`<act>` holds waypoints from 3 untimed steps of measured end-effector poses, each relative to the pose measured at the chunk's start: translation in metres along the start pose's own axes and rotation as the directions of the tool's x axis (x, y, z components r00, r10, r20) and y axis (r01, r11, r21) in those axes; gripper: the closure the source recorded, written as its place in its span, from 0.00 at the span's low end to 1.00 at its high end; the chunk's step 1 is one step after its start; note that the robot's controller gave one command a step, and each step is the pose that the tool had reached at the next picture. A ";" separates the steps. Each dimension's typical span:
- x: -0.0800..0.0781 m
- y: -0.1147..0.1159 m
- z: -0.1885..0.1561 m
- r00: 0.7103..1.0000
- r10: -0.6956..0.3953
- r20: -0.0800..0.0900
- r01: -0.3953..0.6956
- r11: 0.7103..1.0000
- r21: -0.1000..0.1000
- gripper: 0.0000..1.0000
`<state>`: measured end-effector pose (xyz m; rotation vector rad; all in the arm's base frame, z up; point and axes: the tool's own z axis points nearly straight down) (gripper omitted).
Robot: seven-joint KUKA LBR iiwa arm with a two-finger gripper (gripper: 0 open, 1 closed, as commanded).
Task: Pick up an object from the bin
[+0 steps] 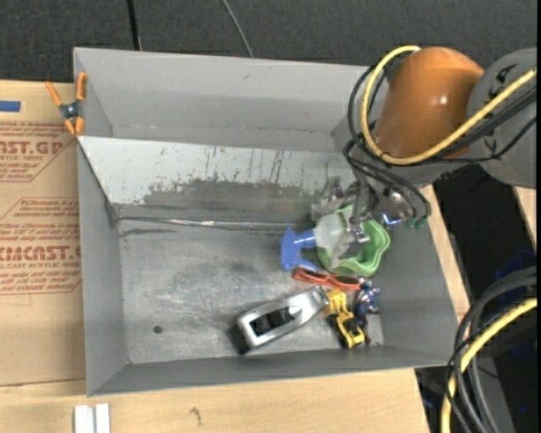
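My gripper (359, 213) is down at the right side of the bin, under the orange-covered wrist. It sits directly over a green cup-shaped piece (373, 249) and a pale translucent piece (328, 234) that lies against the green one's left side. A small blue plastic piece (295, 247) is just left of those two. Whether the gripper touches any of them is hidden by its own body.
Below the gripper lie thin red and orange pieces (329, 280), a small yellow toy (347, 328) and a silver and black stapler-like tool (276, 319) near the front wall. The arm comes in over the bin's right rim.
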<state>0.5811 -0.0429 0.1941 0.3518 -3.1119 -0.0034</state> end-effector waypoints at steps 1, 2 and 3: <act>0.000 0.009 0.037 1.000 -0.019 0.016 0.019 1.000 0.003 0.00; -0.001 0.007 0.055 1.000 -0.023 0.020 0.023 1.000 0.012 0.00; -0.004 -0.003 0.116 0.917 -0.400 -0.003 0.400 0.917 0.014 1.00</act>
